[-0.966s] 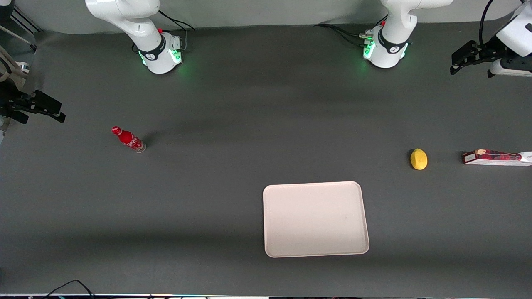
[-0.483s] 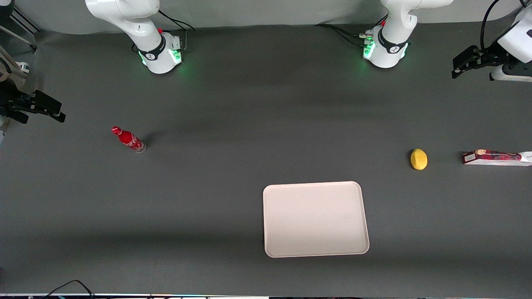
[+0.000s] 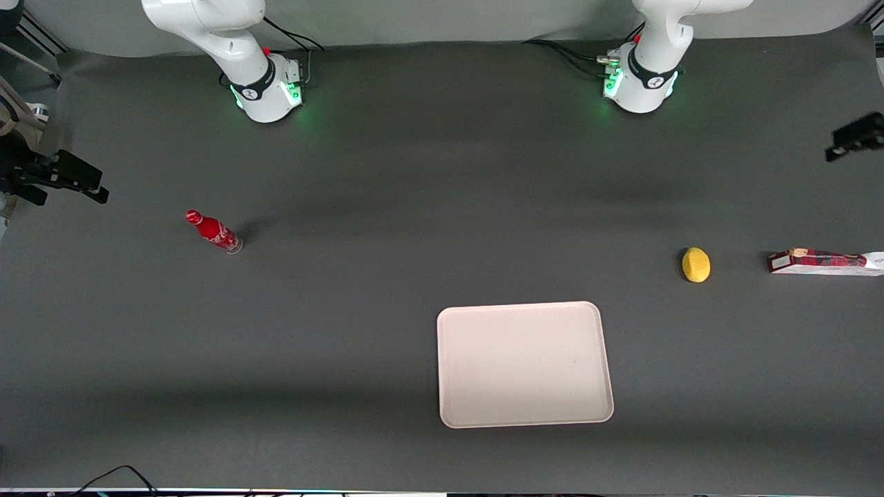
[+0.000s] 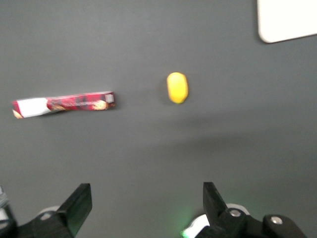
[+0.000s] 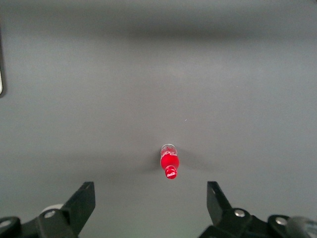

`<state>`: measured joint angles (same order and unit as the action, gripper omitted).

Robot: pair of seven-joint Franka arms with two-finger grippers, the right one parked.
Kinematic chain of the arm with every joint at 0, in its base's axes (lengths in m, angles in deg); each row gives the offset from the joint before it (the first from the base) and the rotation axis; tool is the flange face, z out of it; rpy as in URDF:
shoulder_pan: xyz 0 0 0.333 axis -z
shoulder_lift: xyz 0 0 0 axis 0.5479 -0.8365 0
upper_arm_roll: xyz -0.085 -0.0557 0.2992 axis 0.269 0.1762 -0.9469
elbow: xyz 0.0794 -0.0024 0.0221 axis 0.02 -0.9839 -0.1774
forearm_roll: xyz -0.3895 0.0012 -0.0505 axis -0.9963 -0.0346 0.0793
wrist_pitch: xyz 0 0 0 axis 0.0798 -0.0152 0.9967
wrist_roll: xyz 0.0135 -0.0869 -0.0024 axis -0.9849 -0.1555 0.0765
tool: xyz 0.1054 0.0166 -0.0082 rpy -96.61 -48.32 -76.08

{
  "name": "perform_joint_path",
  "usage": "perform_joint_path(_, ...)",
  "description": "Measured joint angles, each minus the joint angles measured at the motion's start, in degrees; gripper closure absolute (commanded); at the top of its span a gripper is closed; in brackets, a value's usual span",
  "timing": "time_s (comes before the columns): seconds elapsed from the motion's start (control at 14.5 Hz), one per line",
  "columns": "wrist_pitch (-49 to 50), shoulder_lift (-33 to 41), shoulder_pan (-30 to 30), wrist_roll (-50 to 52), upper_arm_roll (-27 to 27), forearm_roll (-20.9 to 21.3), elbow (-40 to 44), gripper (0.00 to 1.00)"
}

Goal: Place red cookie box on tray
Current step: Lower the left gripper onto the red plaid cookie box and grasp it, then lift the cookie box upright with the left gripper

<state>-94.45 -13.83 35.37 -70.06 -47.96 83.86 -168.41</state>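
From the front, my gripper (image 3: pixel 855 136) hangs at the working arm's end of the table, only its dark tip showing. A second ago more of it and my white wrist were in sight, farther from the camera. It has since slid toward the red cookie box (image 3: pixel 825 262), which lies flat on the table, untouched. Taking the lemon (image 3: pixel 696 265) as my landmark: the box sits beside it toward the working arm's end, and the tray (image 3: pixel 525 364) is nearer the camera than the lemon, well apart from the box and bare. The red bottle (image 3: pixel 213 231) stands far toward the parked arm's end.

Through my wrist camera, my fingers (image 4: pixel 79 204) are spread wide, holding nothing. The red cookie box (image 4: pixel 63 103) lies beside the lemon (image 4: pixel 177 88), a tray corner (image 4: pixel 287 19) near it. I judge I am approaching; no grasp yet.
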Motion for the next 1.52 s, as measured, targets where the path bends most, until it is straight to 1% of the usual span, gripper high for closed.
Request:
perform_joint_path(0.21, -2.18, -10.28, -0.3, -16.27, -6.72, -0.01, 6.04, 0.0)
perform_joint_path(0.41, -6.53, -17.45, -0.63, -32.69, -12.41, -0.08, 7.25, 0.0)
perform_joint_path(0.55, -9.59, -21.94, -1.18, -44.25, -15.21, -0.99, 7.26, 0.0)
perform_joint_path(0.69, -12.9, -27.03, -1.56, -55.04, -17.39, -3.22, 7.24, 0.0)
perform_joint_path(0.9, -17.21, -35.72, -3.11, -68.55, -18.91, -9.82, 7.21, 0.0)
perform_joint_path(1.1, -22.47, -43.16, -3.72, -77.64, -20.16, -14.24, 7.36, 0.0)
perform_joint_path(1.24, -24.89, -45.6, -3.78, -80.35, -20.31, -16.25, 7.52, 0.0)
perform_joint_path(1.38, -26.57, -47.08, -3.82, -82.06, -20.38, -17.29, 7.59, 0.0)
perform_joint_path(1.45, -27.08, -47.78, -3.89, -82.67, -20.42, -17.77, 7.59, 0.06)
perform_joint_path(1.52, -27.66, -48.54, -3.99, -83.05, -20.45, -18.49, 7.59, 0.25)
